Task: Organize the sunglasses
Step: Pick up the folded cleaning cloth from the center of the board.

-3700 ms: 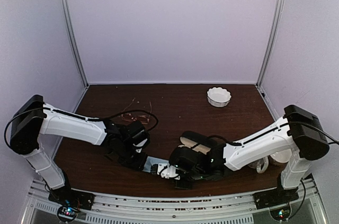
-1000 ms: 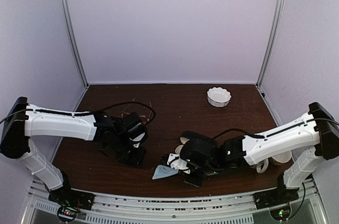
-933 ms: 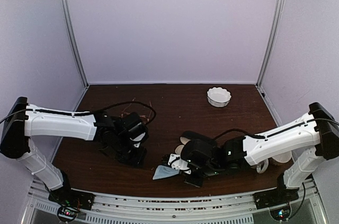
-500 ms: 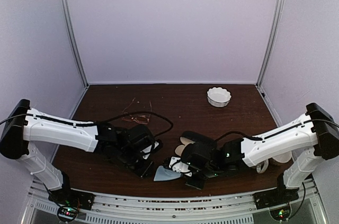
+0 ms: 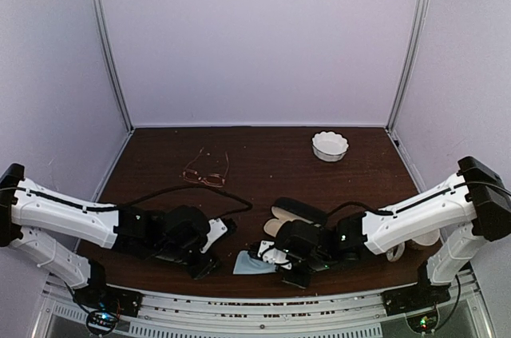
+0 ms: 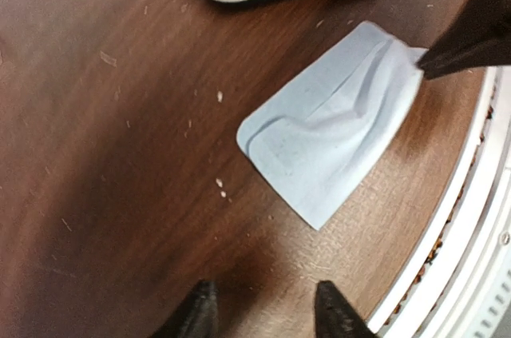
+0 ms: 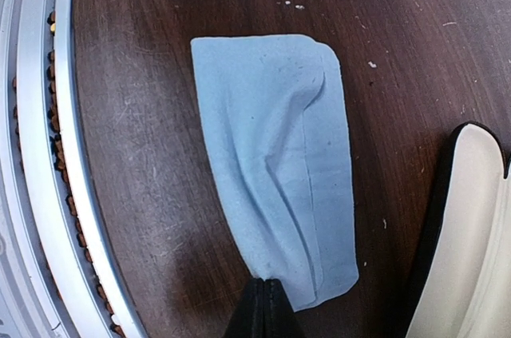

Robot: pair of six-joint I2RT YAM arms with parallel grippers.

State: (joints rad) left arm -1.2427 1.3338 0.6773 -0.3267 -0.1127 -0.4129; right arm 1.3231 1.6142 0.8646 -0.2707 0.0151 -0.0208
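So the right gripper [image 7: 263,306] is pinching the blue cloth [image 7: 275,154]. Its jaws are pressed together on the cloth's edge, and in the left wrist view that dark fingertip is sitting right on one corner. The cloth is lying mostly flat on the table [image 5: 263,162] with a soft crease running along it. It's close to the near edge, next to the metal rail [image 7: 40,114].

The left gripper [image 6: 265,316] is hanging low over bare wood just left of the cloth. Its jaws are apart, nothing is between them, and it's not touching the cloth.

The glasses case [image 5: 297,210] is lying open just beyond the cloth on the far side, showing its cream lining. It's near the cloth, but I can't tell if they're touching from above. In the right wrist view there's a strip of wood between them.

The sunglasses I can make out are the copper-framed glasses [image 5: 205,176]. They're sitting on the far left part of the table, well apart from both grippers and from the case. They look thin and wiry from up here, and it's too small to say if the arms are folded.

There's also a white bowl [image 5: 330,146] with a scalloped rim at the far right of the table, off on its own.
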